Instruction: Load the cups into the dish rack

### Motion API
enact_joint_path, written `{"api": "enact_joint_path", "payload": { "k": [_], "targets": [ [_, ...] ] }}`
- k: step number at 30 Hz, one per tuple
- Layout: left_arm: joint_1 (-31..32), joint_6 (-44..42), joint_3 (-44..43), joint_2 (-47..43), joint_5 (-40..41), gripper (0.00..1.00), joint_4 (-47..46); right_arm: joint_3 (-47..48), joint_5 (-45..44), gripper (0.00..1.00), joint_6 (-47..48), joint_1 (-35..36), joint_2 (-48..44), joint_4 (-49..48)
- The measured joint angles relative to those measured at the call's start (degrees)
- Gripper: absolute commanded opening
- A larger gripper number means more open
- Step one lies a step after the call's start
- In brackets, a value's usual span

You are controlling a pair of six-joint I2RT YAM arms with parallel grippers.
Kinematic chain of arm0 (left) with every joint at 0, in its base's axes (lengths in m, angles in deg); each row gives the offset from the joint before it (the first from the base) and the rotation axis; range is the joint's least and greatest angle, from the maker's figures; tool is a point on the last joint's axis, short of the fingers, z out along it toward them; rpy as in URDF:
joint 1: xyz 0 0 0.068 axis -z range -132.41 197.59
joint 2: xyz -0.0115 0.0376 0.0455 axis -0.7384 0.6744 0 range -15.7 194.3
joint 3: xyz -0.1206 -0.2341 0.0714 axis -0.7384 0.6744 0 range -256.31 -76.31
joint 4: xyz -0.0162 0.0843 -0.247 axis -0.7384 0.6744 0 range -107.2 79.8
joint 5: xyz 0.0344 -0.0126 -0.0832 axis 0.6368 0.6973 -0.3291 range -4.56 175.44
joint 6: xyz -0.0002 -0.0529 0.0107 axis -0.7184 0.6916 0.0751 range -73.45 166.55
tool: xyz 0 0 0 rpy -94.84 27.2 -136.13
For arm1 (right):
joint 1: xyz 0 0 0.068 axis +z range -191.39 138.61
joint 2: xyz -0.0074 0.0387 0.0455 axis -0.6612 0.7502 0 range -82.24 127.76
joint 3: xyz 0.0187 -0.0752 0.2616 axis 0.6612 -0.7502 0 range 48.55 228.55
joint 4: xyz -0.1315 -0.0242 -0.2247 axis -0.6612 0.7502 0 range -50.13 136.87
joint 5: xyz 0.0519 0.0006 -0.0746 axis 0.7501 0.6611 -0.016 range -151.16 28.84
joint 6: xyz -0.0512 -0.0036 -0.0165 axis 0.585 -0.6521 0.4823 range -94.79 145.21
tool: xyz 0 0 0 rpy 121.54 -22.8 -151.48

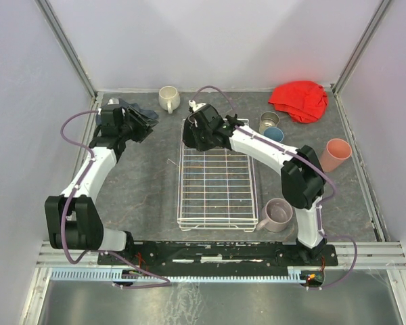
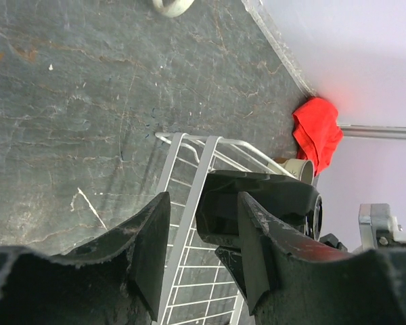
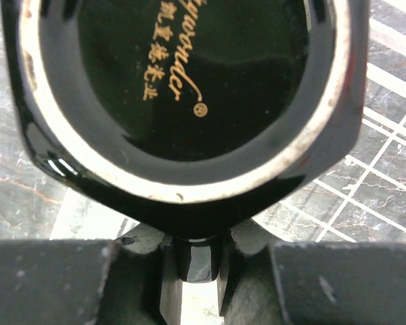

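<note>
The black mug (image 3: 189,88) is gripped by its handle, which is pinched between the two fingers (image 3: 74,284) of the right gripper (image 3: 195,267). Its unglazed foot ring and gold-lettered base face the wrist camera, so the mouth probably points away and downward. White wires of the dish rack (image 1: 218,227) cross beneath the mug on one side and bare stone-patterned table (image 1: 142,183) shows on the other, so the mug hangs at the rack's far left corner. Whether it touches the wires cannot be told. The rack's long side runs from near to far, it holds no cup, and the open grid lies toward the robot from the mug, so the right arm is the one placed to set it down. The left gripper (image 2: 204,203) stands well to the left over the dark blue cloth (image 1: 143,115), its jaws parted on nothing. On the table around the rack wait the cream mug (image 1: 168,99) at the far edge, the steel tumbler (image 1: 268,122) and blue tumbler (image 1: 275,134) just right of the rack, the salmon-orange tumbler (image 1: 334,155) farther right, and the mauve-pink mug (image 1: 277,214) at the near right corner. A red cloth (image 1: 299,100) lies in the far right corner, with pale walls (image 1: 210,40) closing in three sides.
</note>
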Motion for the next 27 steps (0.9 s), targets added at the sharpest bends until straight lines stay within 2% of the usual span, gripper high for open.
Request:
{"api": "enact_joint_path", "payload": {
  "k": [12, 25, 26, 27],
  "targets": [
    [-0.37, -4.63, -5.33, 2.29, -0.24, 0.50, 0.13, 2.91, -6.58, 0.01, -0.07, 0.59, 5.25, -0.07],
    [-0.37, -8.57, -7.93, 3.80, -0.72, 0.50, 1.25, 3.76, -7.82, 0.01, -1.68, 1.11, 8.66, -1.22],
    [-0.37, -8.57, -7.93, 3.89, -0.87, 0.50, 1.31, 3.76, -7.82, 0.01, -1.73, 1.22, 8.70, -1.36],
    [-0.37, -8.57, -7.93, 3.91, -1.11, 0.50, 1.27, 3.76, -7.85, 0.06, -1.75, 1.22, 8.74, -1.44]
  ]
}}
